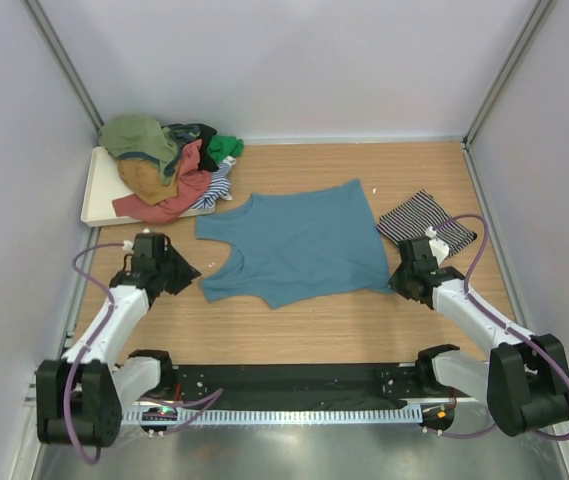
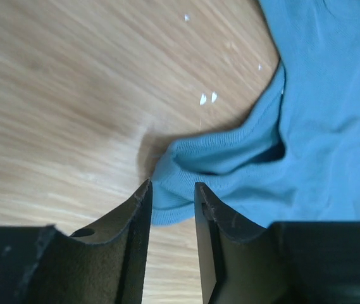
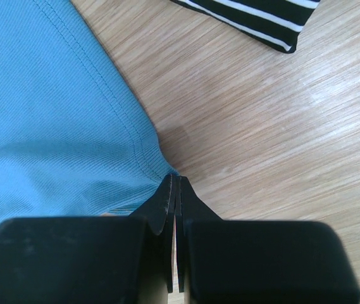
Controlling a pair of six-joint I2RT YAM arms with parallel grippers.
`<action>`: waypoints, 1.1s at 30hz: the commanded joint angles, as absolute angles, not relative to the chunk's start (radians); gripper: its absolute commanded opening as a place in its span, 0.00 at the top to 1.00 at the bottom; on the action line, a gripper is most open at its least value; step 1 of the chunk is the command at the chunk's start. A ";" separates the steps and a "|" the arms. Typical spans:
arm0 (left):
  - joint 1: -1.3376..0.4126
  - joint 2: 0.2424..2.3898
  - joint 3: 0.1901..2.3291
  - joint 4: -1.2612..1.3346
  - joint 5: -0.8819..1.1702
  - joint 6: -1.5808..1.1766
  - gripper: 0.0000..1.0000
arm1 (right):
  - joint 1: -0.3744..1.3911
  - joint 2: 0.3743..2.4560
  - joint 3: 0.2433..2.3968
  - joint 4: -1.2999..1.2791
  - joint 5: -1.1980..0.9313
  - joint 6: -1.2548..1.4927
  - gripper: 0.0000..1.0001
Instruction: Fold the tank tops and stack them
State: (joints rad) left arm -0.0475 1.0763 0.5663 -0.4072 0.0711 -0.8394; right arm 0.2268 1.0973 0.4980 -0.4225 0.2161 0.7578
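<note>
The teal tank top [image 1: 299, 245] lay flat
I had the left gripper [image 2: 171, 193] with fingers apart above and just short of a strap, the right gripper [image 3: 174, 183] pinched together on the hem corner

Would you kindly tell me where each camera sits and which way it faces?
Top external: above and behind, looking down on table, teal tank top, left arm, right arm.
Left wrist: on that arm's wrist, past parted left tool toward the top's strap.
Right wrist: likewise, past closed right tool toward the hem corner.
Shared: all see the teal tank top.
</note>
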 commanded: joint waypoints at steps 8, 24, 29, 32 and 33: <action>-0.130 0.891 0.466 -0.431 0.170 -0.887 0.62 | 0.227 1.098 0.549 -0.411 0.207 0.756 0.98; -0.172 1.155 0.448 -0.264 0.196 -0.833 0.58 | 0.227 1.109 0.552 -0.413 0.193 0.772 0.98; -0.181 1.195 0.449 -0.267 0.169 -0.825 0.61 | 0.229 1.112 0.555 -0.422 0.195 0.772 0.99; -0.228 1.168 0.449 -0.328 0.010 -0.824 0.67 | 0.229 1.109 0.552 -0.426 0.199 0.776 0.99; -0.239 1.164 0.446 -0.340 -0.029 -0.830 0.73 | 0.229 1.109 0.552 -0.426 0.193 0.776 0.99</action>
